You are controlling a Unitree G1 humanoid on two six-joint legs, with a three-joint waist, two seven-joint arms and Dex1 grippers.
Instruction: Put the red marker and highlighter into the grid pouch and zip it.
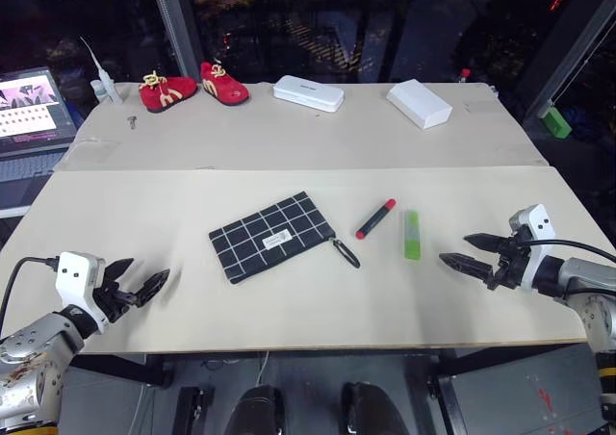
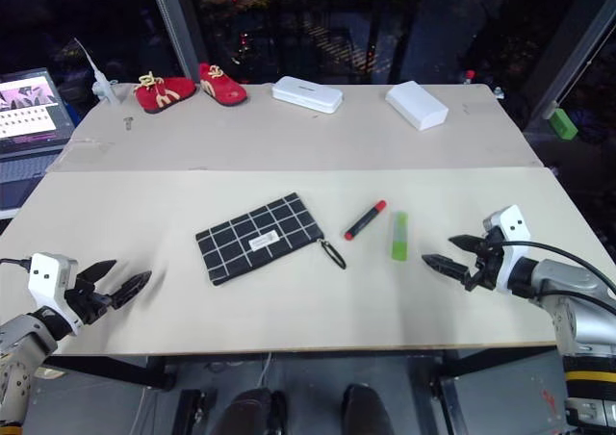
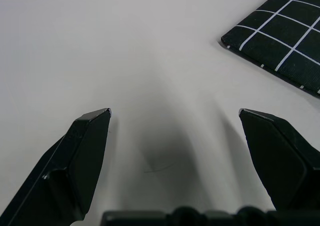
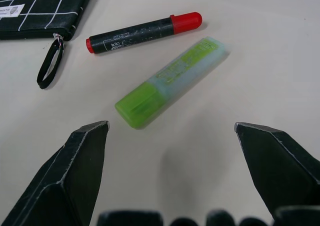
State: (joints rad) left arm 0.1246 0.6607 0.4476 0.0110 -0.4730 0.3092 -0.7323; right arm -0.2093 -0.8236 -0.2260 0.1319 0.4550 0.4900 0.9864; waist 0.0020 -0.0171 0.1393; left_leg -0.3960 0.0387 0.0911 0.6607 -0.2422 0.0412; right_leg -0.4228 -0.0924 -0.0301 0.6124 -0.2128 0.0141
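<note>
Nearest the camera: left gripper [image 1: 142,287] and right gripper [image 1: 460,259], both spread wide and empty, hovering over the near table [image 1: 289,300] edge; grid pouch [image 1: 271,235] flat at table centre, zip pull loop [image 1: 346,252] trailing toward the red marker [image 1: 375,218]; highlighter [image 1: 411,234] just beside the marker, apart from it, nearest the right gripper. Step judged: opening stage, nothing grasped. Next move likely: pinch across the highlighter's flat sides. Pouch: soft woven fabric; marker: slim, round, liable to roll; highlighter: smooth translucent plastic.
</note>
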